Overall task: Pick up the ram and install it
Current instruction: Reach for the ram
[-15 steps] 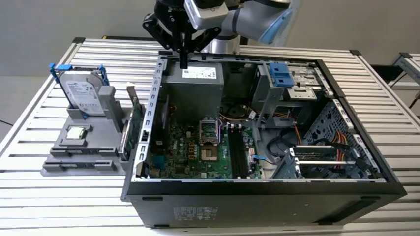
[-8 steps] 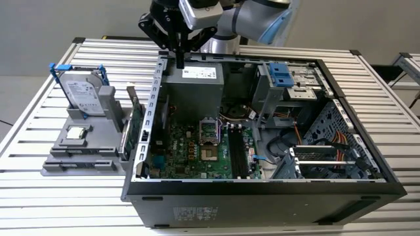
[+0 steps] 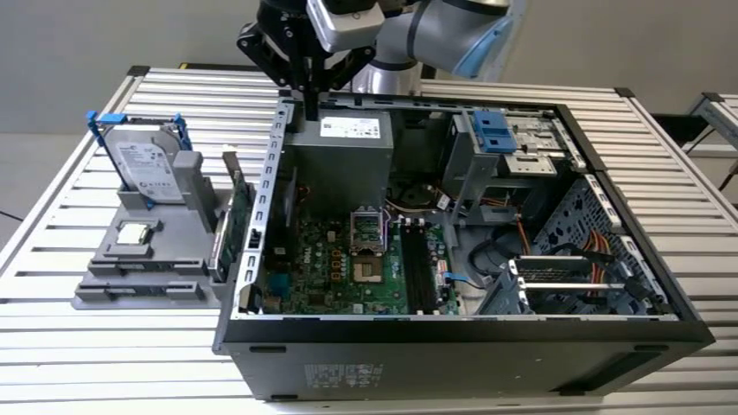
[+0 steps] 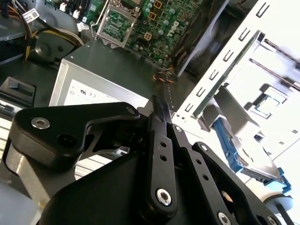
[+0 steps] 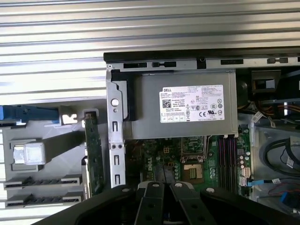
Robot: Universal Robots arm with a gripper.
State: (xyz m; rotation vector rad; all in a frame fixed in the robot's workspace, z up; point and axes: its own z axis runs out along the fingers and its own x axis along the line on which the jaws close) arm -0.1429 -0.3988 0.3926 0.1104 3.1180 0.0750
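Hovering above the far corner of the computer case [image 3: 461,346] on the counter [image 3: 104,363], at the exterior view's left, my fingers [image 3: 310,102] are pressed together, holding nothing. I cannot tell where the ram is.

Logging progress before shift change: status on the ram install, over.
Gripper shut, over power supply. Motherboard ram slots look empty. Blue-tipped cable beside slots.

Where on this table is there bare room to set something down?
The slatted table is bare in front of the grey parts holder, at the exterior view's left, and beside the open computer case, at the exterior view's right. Crowded: the holder itself and the case's inside, with the claw above its rear corner.
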